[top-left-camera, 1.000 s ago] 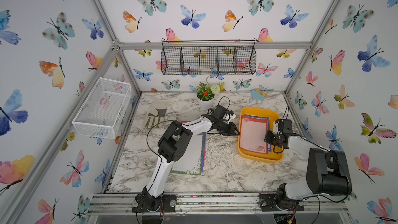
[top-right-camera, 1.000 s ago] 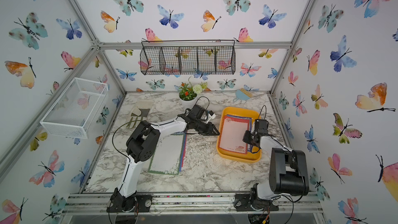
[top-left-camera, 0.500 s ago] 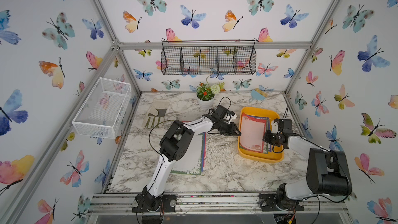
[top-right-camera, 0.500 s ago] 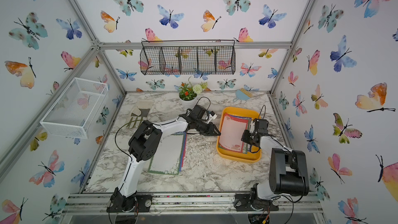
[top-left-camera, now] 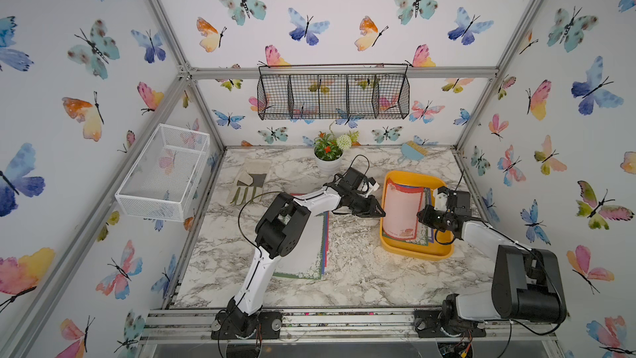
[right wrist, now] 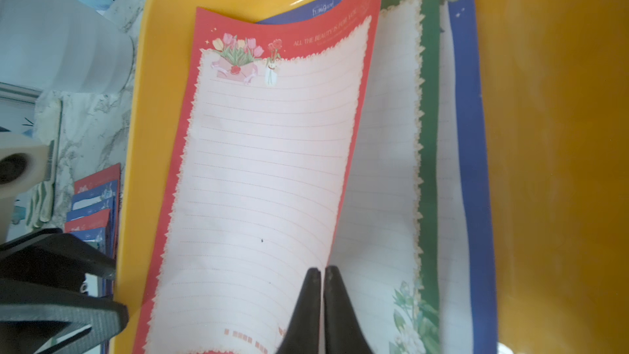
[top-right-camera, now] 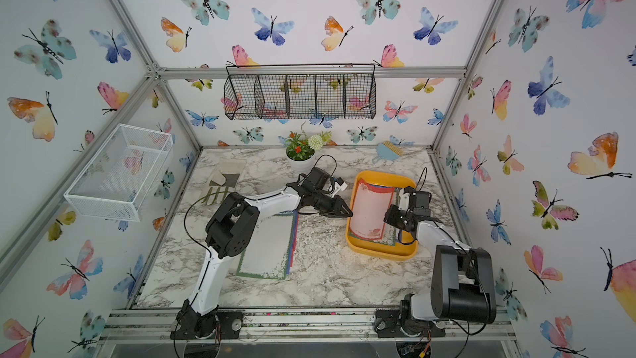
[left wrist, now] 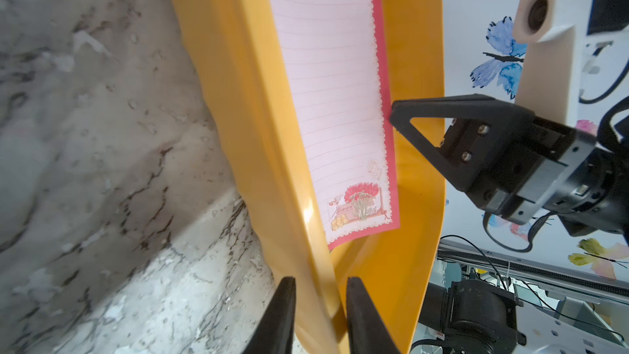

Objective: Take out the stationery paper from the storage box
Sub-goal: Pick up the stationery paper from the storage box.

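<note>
The storage box (top-left-camera: pixel 413 254) is a yellow-orange tray at the right of the marble table, seen in both top views (top-right-camera: pixel 378 253). Its top sheet of stationery paper (top-left-camera: pixel 401 208), red-bordered with a pink lined centre, curls up off the pile. My right gripper (right wrist: pixel 321 269) is shut on that sheet's right edge, above the tray. Green-bordered (right wrist: pixel 429 131) and blue-bordered (right wrist: pixel 469 131) sheets lie flat beneath. My left gripper (left wrist: pixel 318 279) straddles the tray's left wall (left wrist: pixel 238 97), closing on it, one finger outside and one inside.
A stack of sheets (top-left-camera: pixel 309 249) lies on the table under the left arm. A flower pot (top-left-camera: pixel 328 160), gloves (top-left-camera: pixel 249 182) and a blue brush (top-left-camera: pixel 413 151) sit along the back. A white mesh basket (top-left-camera: pixel 165 173) and a black wire basket (top-left-camera: pixel 334 96) hang on the walls.
The right gripper has closed on the red-bordered sheet and raised its right edge, curling it toward the left. The left gripper's jaws have narrowed onto the tray wall.
</note>
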